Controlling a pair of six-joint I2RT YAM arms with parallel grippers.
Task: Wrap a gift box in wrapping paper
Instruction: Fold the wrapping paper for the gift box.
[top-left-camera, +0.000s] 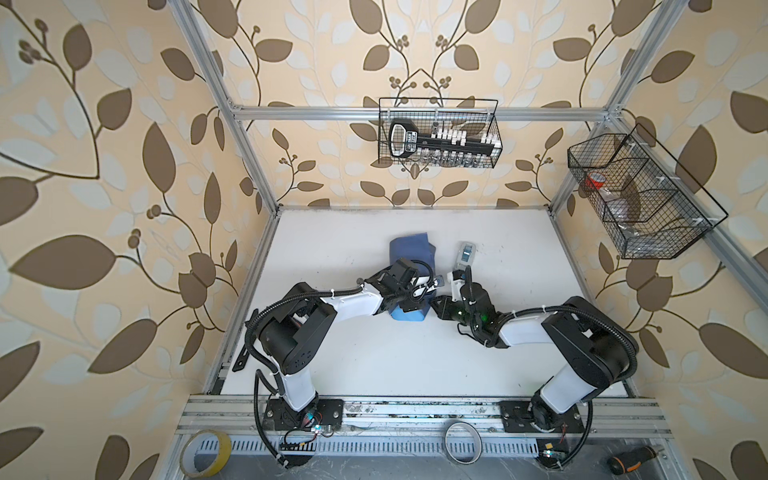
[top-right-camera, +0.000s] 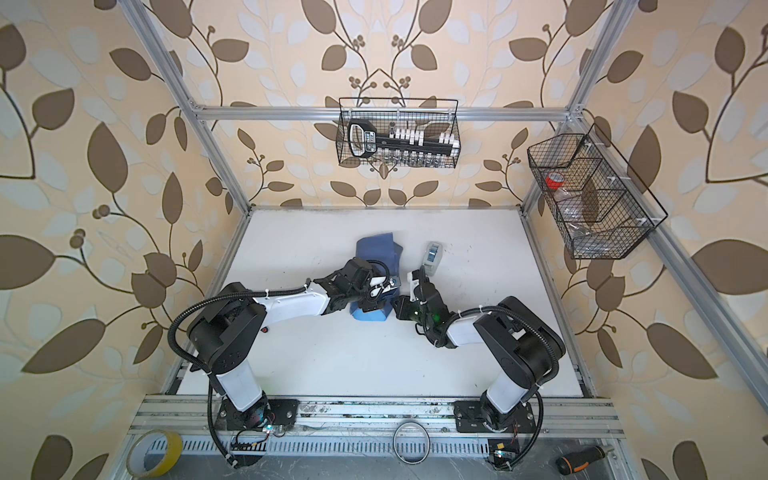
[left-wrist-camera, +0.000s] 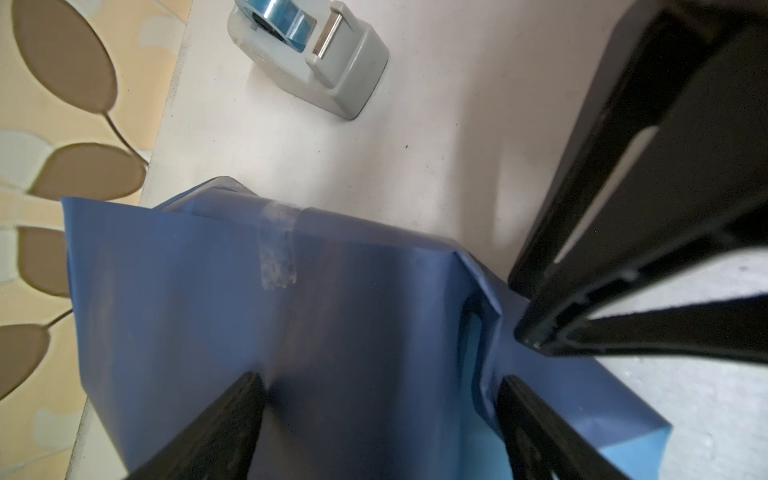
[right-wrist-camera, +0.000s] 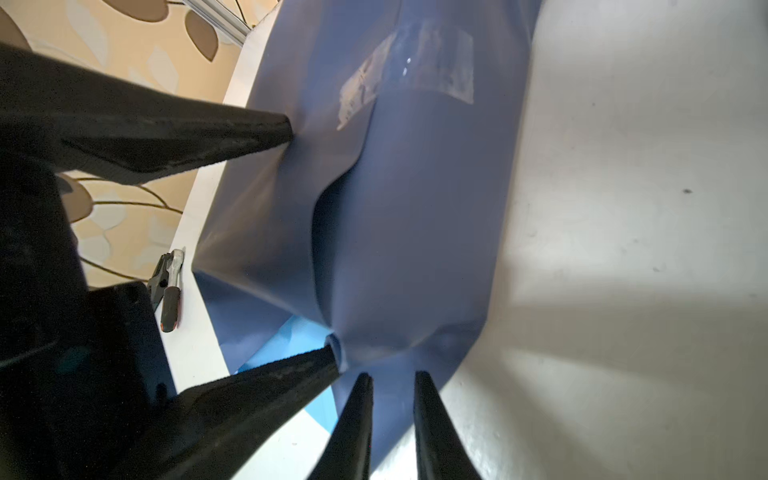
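Only wrist views show tape (left-wrist-camera: 277, 245) on the wrapping paper (left-wrist-camera: 353, 316); left gripper (left-wrist-camera: 380, 399) wide, right gripper (right-wrist-camera: 392, 395) narrow.

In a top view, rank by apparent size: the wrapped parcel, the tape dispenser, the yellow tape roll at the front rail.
1. wrapping paper parcel, partly hidden by the left arm
2. yellow tape roll, though it looks nearer the camera
3. tape dispenser

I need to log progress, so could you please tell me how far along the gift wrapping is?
Done: the paper is folded over the box, which is hidden, and a tape strip holds the seam. In hand: the left gripper stands wide open over the parcel, and the right gripper, nearly closed, is at its end. Left: the loose end flap is neither folded nor taped.
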